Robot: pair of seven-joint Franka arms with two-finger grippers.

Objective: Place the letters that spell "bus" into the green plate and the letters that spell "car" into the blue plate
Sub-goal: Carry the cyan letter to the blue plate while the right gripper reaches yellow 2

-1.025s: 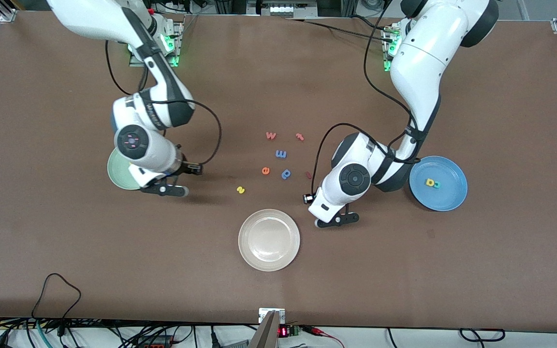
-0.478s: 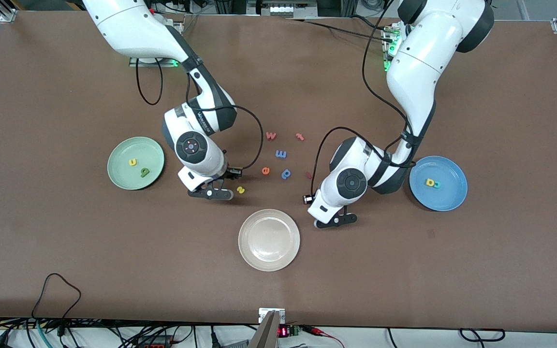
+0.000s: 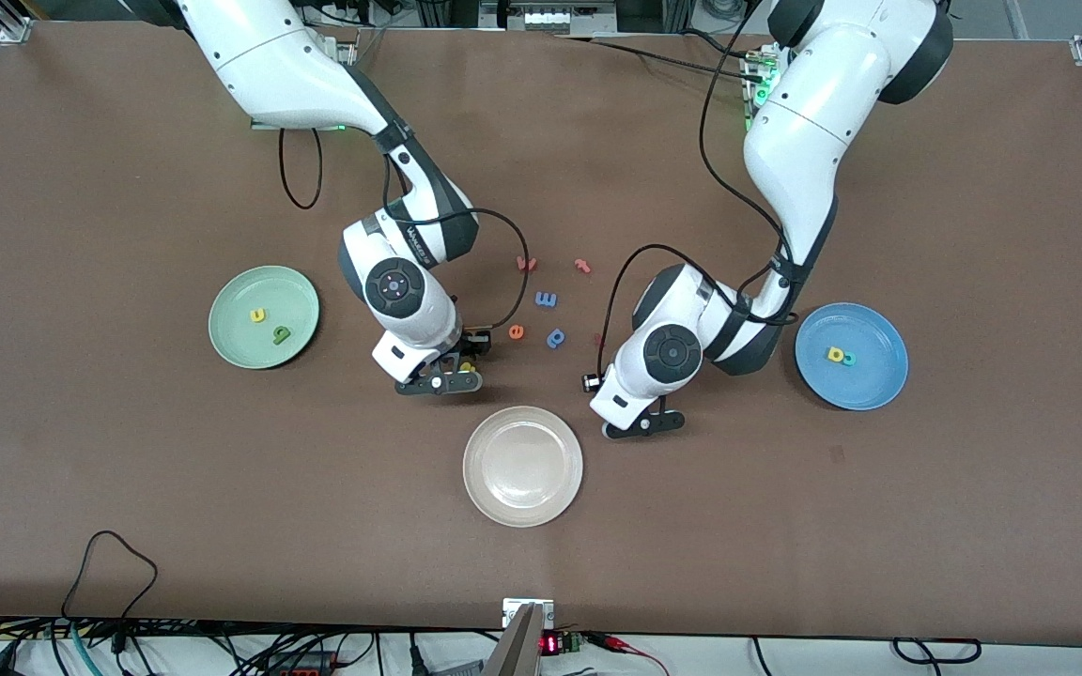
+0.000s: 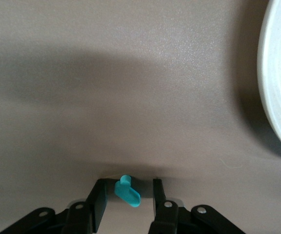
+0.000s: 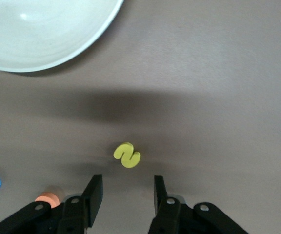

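The yellow s (image 5: 127, 155) lies flat on the table just ahead of my right gripper (image 5: 127, 183), which is open and low over it (image 3: 452, 377). My left gripper (image 4: 130, 184) is open around the teal r (image 4: 127, 191), with a gap on each side of the letter. In the front view that gripper (image 3: 644, 424) hides the r. The green plate (image 3: 292, 300) holds the yellow u (image 3: 258, 315) and the dark green b (image 3: 281, 334). On the blue plate (image 3: 870, 385) are the yellow a (image 3: 834, 354) and the teal c (image 3: 848, 359).
A cream-white plate (image 3: 522, 465) sits between the two grippers, nearer the front camera. Loose letters lie mid-table: a pink w (image 3: 526, 264), a pink-red letter (image 3: 582, 266), a blue m (image 3: 546, 299), an orange e (image 3: 516, 330) and a blue p (image 3: 556, 337).
My right arm swung away from the green plate toward the table's middle and came down over the yellow s. My left gripper shifted slightly and its jaws narrowed.
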